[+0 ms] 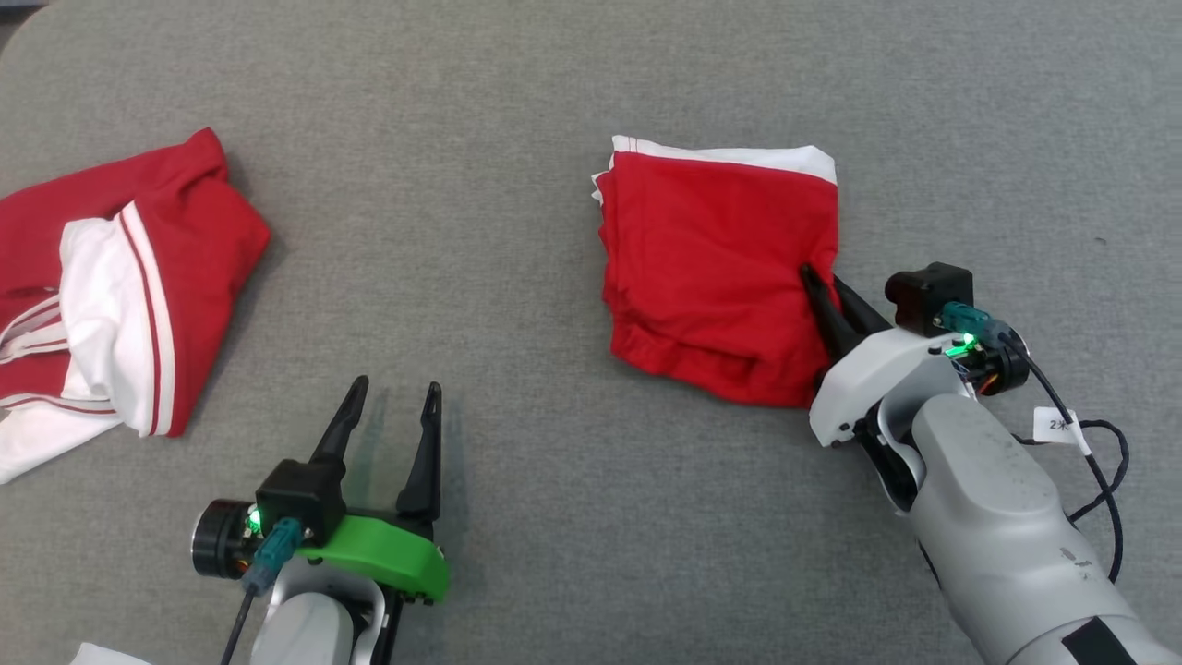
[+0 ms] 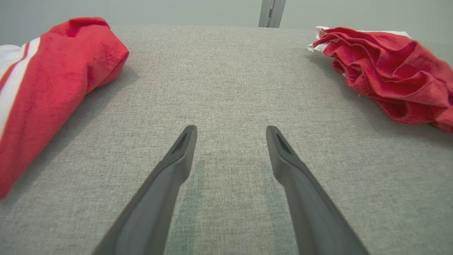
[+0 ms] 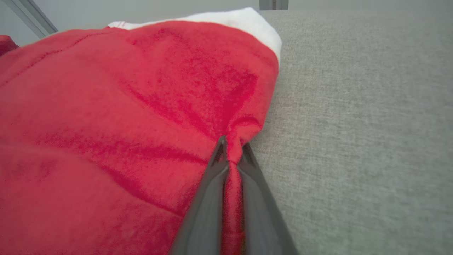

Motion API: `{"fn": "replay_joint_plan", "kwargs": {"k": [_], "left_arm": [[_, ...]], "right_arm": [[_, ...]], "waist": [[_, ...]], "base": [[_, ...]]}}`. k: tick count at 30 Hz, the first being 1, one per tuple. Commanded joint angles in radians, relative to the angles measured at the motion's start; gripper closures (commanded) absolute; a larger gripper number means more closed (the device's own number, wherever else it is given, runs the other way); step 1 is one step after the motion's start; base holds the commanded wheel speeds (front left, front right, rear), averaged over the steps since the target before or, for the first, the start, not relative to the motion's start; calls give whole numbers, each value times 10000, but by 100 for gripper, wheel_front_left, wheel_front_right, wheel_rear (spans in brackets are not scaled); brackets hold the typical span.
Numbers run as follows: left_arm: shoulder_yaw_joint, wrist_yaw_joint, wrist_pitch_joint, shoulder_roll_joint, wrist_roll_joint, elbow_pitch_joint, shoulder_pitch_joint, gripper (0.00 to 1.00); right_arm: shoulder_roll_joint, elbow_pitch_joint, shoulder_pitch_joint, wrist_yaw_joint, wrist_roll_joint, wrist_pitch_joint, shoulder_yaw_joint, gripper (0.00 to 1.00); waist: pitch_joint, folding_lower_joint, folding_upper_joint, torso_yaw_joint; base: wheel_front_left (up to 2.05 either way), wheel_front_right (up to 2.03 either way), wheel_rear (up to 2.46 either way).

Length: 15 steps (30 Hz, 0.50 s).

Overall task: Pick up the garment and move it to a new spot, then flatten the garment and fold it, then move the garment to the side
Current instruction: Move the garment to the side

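The garment point(image 1: 720, 268) lies folded into a red square with a white strip along its far edge, right of the table's middle. My right gripper point(image 1: 822, 277) is shut on a pinch of red cloth at the garment's right edge; in the right wrist view the fabric point(image 3: 124, 124) bunches up between the closed fingertips of that gripper point(image 3: 231, 148). My left gripper point(image 1: 395, 386) stands open over bare table at the lower left, holding nothing. In the left wrist view its fingers point(image 2: 230, 132) are spread wide, and the garment point(image 2: 389, 71) lies off to the far right.
A second red-and-white cloth bundle point(image 1: 120, 286) lies crumpled at the left edge of the grey fabric table point(image 1: 517, 111), also at the left point(image 2: 46, 88) in the left wrist view. A black cable point(image 1: 1099, 443) hangs beside my right forearm. A metal post point(image 2: 270, 12) stands beyond the table.
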Motion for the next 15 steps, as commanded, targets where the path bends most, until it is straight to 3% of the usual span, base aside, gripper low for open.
{"fn": "replay_joint_plan", "kwargs": {"k": [1, 10, 11, 15], "left_arm": [[54, 25, -7, 100, 55, -88, 92, 0], [-390, 25, -7, 421, 170, -417, -113, 0], [-505, 25, -7, 491, 169, -467, -132, 0], [-796, 25, -7, 518, 78, -516, -84, 0]], "right_arm": [[-194, 94, 533, -49, 84, 64, -21, 100], [-132, -1332, 1456, -45, 519, 46, 119, 100], [-128, -1550, 1589, -42, 582, 25, 263, 100], [-112, -1810, 1794, -36, 729, 21, 513, 100]], "waist": [[-468, 0, 0, -1116], [-688, 0, 0, -4028], [-681, 0, 0, -4603], [-665, 0, 0, -5584]], "base": [[0, 0, 0], [0, 0, 0], [0, 0, 0], [0, 0, 0]]}}
